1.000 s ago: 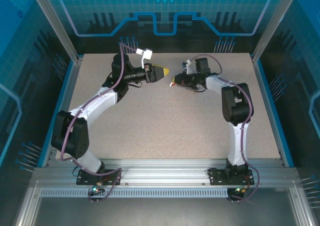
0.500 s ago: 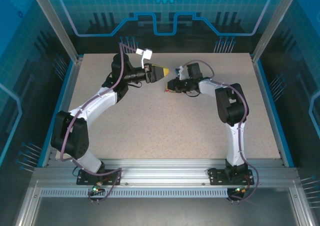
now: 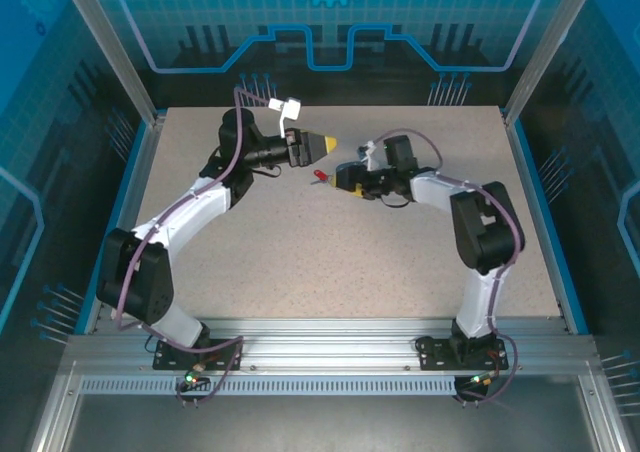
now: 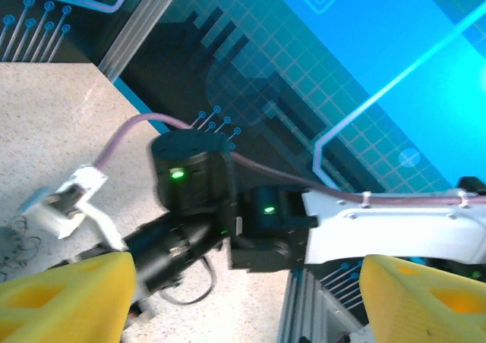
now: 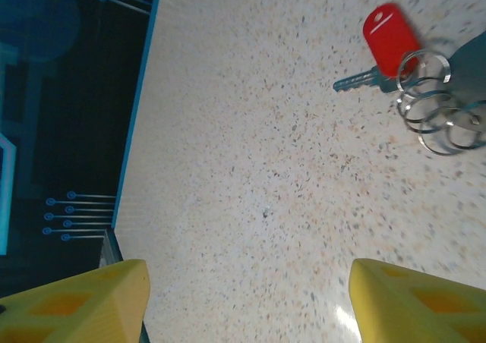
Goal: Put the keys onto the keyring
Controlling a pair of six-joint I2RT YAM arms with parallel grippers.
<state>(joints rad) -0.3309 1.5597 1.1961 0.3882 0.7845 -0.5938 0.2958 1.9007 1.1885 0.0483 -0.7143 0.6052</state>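
A small key with a red plastic head (image 5: pixel 389 29) and a short blade lies flat on the speckled table (image 5: pixel 250 168). Against its head lie the silvery wire loops of the keyring (image 5: pixel 434 104); one loop overlaps the red head, and I cannot tell whether it is threaded through. From above the key (image 3: pixel 321 175) shows as a red speck between the two grippers. My right gripper (image 3: pixel 345 181) is just right of it, open and empty, with its yellow fingers (image 5: pixel 83 301) wide apart. My left gripper (image 3: pixel 322 144) hovers behind the key, open, its fingers (image 4: pixel 64 297) holding nothing.
The right arm's dark wrist and white link (image 4: pixel 395 233) cross in front of the left wrist camera, close to the left gripper. The table's blue side rails (image 3: pixel 330 67) and the aluminium side posts (image 3: pixel 110 52) bound the workspace.
The right gripper has gone from shut to open, and the red key now lies on the table in front of it. The right arm shifted toward the front. The left gripper has opened wider.
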